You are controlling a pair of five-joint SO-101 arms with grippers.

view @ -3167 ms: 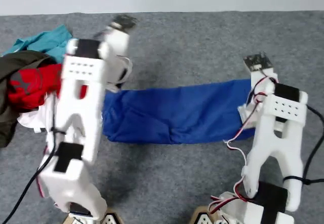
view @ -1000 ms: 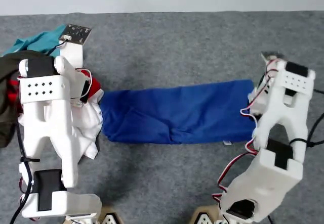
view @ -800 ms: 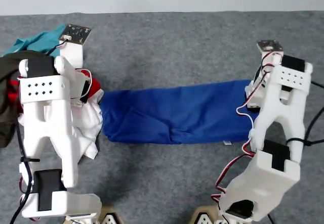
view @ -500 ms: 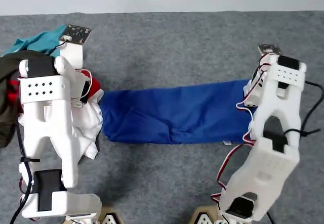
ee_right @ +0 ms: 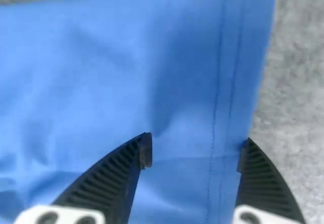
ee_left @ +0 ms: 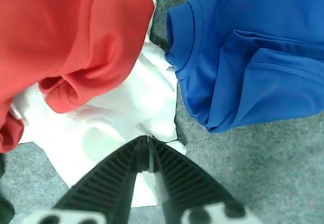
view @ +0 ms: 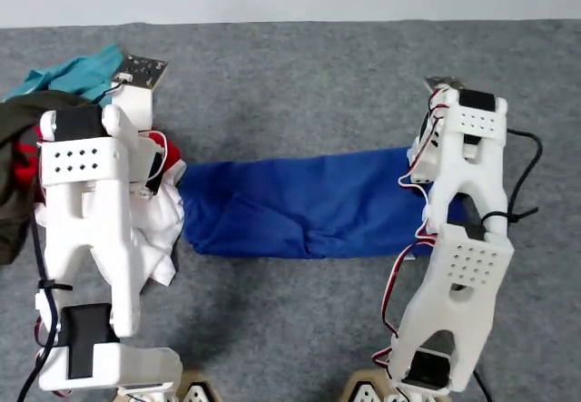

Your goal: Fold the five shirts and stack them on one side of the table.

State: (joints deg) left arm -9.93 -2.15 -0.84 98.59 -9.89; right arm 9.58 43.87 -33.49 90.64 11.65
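A blue shirt [view: 309, 204], folded into a long band, lies across the middle of the grey table. Its collar end [ee_left: 177, 47] lies beside a white shirt [ee_left: 121, 118] and a red shirt [ee_left: 66, 37] in the pile at the left. My left gripper [ee_left: 148, 155] is shut, its tips over the white shirt with nothing seen between them. My right gripper [ee_right: 195, 153] is open, low over the blue shirt's hemmed end [ee_right: 228, 82], with one finger on each side of the hem seam. In the high view the right arm [view: 458, 175] covers that end.
At the left edge lies a heap with a teal shirt [view: 77, 73], a dark olive shirt [view: 18, 166], the red one [view: 168, 152] and the white one [view: 159, 216]. Bare grey carpet [view: 309, 84] stretches behind and in front of the blue shirt.
The right arm has swung left and forward over the blue shirt's right end. The left arm moved back over the pile three seconds ago and has barely shifted since.
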